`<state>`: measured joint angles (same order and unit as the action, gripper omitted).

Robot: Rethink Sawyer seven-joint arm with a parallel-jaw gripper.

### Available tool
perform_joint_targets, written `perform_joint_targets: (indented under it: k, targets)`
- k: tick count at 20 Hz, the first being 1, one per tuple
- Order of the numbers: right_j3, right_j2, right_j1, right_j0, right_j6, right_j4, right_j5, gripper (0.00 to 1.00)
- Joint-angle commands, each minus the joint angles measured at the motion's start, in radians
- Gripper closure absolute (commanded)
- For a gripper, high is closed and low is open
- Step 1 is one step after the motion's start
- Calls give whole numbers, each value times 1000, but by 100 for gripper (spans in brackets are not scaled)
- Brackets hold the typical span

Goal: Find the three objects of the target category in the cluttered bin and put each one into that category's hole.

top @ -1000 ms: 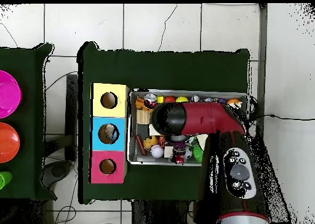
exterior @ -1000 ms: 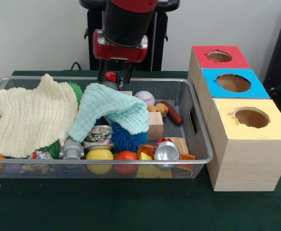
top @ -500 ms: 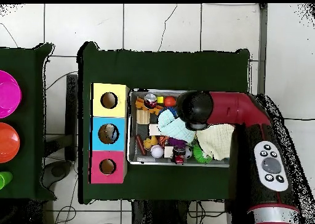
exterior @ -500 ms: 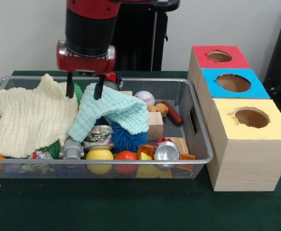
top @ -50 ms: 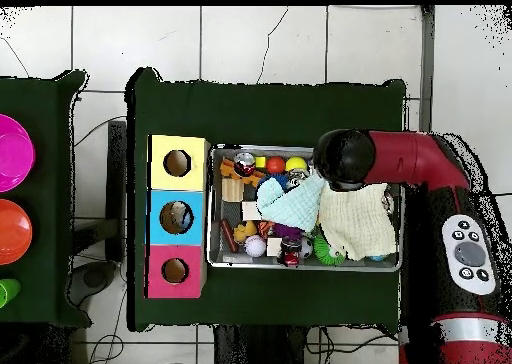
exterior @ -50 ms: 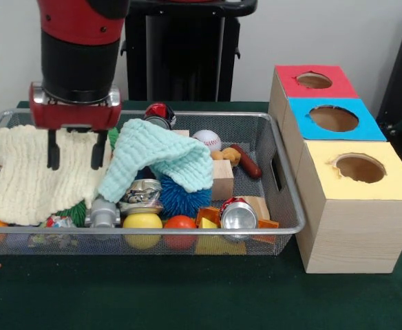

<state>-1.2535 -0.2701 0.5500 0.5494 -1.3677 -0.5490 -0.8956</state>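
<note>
The gripper (exterior @ -50 ms: 73, 151) hangs over the cream cloth (exterior @ -50 ms: 32, 172) at one end of the wire bin (exterior @ -50 ms: 283, 185), its two fingers spread apart and holding nothing. Beside it a mint cloth (exterior @ -50 ms: 161, 157) drapes over a blue spiky ball (exterior @ -50 ms: 185, 197). Cans (exterior @ -50 ms: 237, 217), a baseball (exterior @ -50 ms: 207, 139), a yellow ball (exterior @ -50 ms: 142, 221), a red ball (exterior @ -50 ms: 180, 223) and wooden blocks (exterior @ -50 ms: 222, 180) lie in the clutter. Next to the bin on the table (exterior @ -50 ms: 187, 295) stands a box with red (exterior @ -50 ms: 314, 80), blue (exterior @ -50 ms: 333, 118) and yellow holes (exterior @ -50 ms: 359, 168).
</note>
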Motion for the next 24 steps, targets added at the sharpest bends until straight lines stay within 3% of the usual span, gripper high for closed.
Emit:
perform_joint_targets:
  k: [1, 12, 24]
  targets:
    - [162, -77, -142, 0, 430, -133, -195, 0]
    - [320, -26, -247, -50, 466, -227, -320, 0]
    - [355, 0, -264, -91, 467, -239, -490, 0]
